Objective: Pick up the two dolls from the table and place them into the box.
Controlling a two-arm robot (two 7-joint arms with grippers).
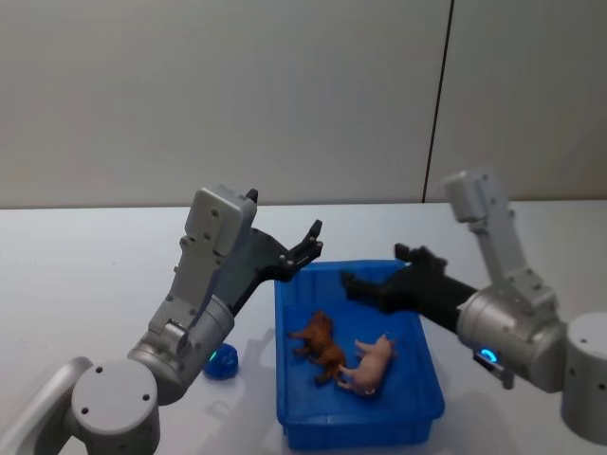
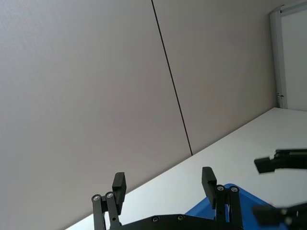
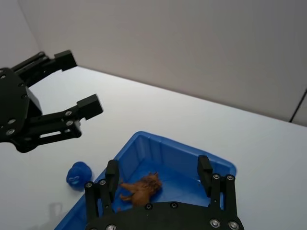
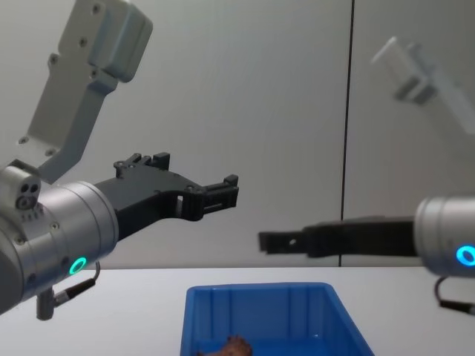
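The blue box (image 1: 417, 379) stands on the white table (image 1: 95, 275) in front of me. Both dolls lie inside it: the dark brown one (image 1: 318, 343) and, beside it, the pale pink one (image 1: 370, 365). My left gripper (image 1: 308, 246) hangs open above the box's far left corner, holding nothing. My right gripper (image 1: 377, 267) is open and empty over the box's far right part. The right wrist view looks down between its fingers (image 3: 205, 168) at the brown doll (image 3: 141, 187) and the box rim (image 3: 168, 141). From the chest, both grippers (image 4: 197, 172) (image 4: 271, 239) hover well above the box (image 4: 260, 297).
A small round blue object (image 1: 221, 363) lies on the table just left of the box, under my left arm; it also appears in the right wrist view (image 3: 77, 176). A plain wall stands behind the table. Open tabletop stretches left and right of the box.
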